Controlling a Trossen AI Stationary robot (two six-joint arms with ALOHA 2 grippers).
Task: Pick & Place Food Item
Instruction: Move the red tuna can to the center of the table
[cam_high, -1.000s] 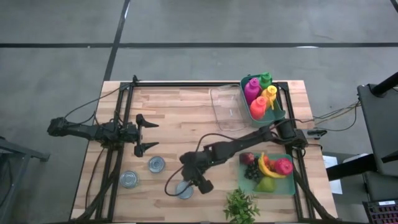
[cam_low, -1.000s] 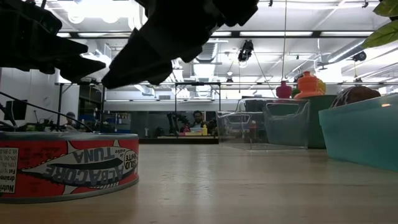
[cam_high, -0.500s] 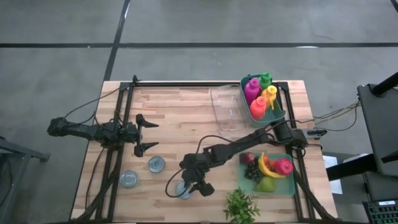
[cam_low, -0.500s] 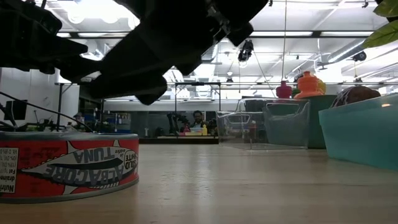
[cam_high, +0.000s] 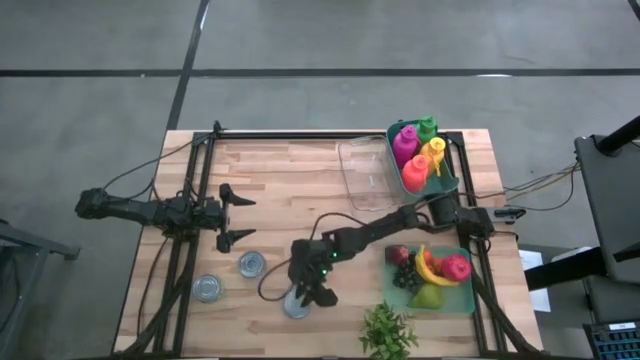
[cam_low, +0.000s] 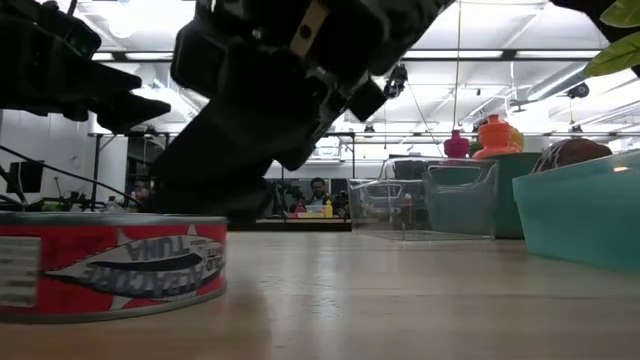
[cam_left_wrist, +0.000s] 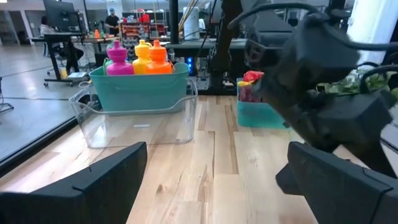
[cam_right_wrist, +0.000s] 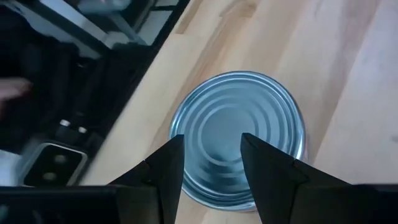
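A tuna can (cam_high: 296, 307), red-labelled with a bare metal lid (cam_right_wrist: 239, 134), stands on its base near the table's near edge; the low view shows it close up (cam_low: 110, 265). My right gripper (cam_high: 305, 292) is right over it, slanting down. Its fingers are open by less than the lid's width, with nothing between them (cam_right_wrist: 211, 140). My left gripper (cam_high: 240, 214) waits open at the table's left, pointing level toward the right (cam_left_wrist: 214, 158). My right gripper comes at the can from above, slanting down from the table's right. Its two fingertips (cam_right_wrist: 174, 149) stand over the lid (cam_right_wrist: 211, 121), inside the rim. In the low view a dark finger (cam_low: 200, 190) reaches the can's top edge. The can stays flat on the table.
Two more cans (cam_high: 252, 263) (cam_high: 207, 288) stand left of the gripper. A teal bin of fruit (cam_high: 470, 300) and a small plant (cam_high: 388, 330) sit at the near right. A clear tub (cam_high: 365, 175) and a teal bin of bottles (cam_high: 452, 180) are at the far right.
My right gripper has sunk toward the tuna can and gone a little toward the table's left, rolling its wrist as it came down. The gap between its fingers looks the same. In the low view the can's label has shifted sideways, so the can has turned or slid slightly.
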